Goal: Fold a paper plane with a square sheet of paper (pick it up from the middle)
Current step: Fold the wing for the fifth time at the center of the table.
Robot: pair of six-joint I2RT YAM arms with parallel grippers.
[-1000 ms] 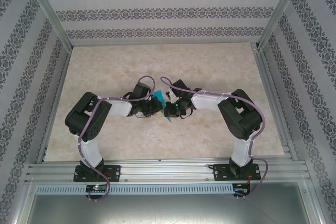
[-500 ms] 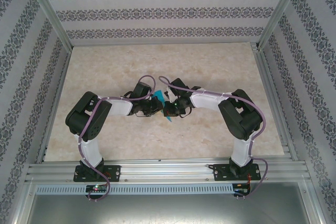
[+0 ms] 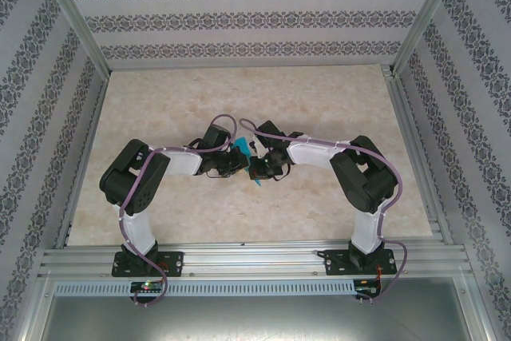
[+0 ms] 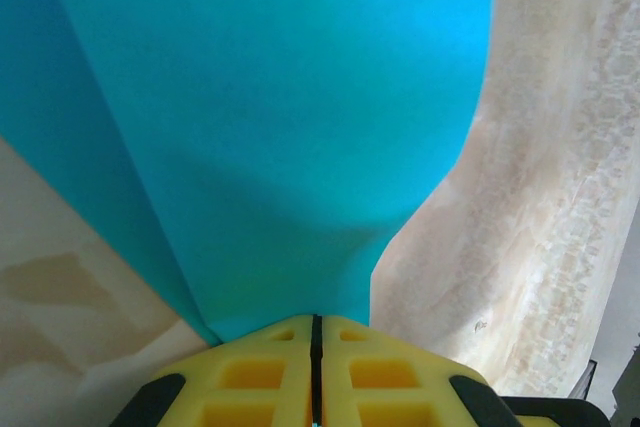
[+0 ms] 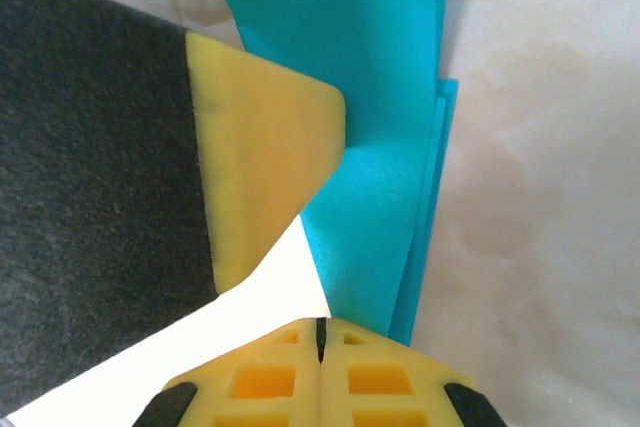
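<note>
Seemingly midway, the paper [image 4: 300, 127] shows folded layers but looks unfinished, pinched between the closed left gripper [image 4: 316, 332] and right gripper [image 5: 322, 332].

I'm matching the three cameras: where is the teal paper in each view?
Top external: teal paper at the centre of the marbled table.
Left wrist: teal paper across the upper middle, pinched by the left hand.
Right wrist: centre strip, pinched by the right hand.
Shared landmark: the marbled table.

Beige marble-patterned table [image 3: 319, 101], folded teal paper [image 4: 270, 97] at its middle, contact unclear
</note>
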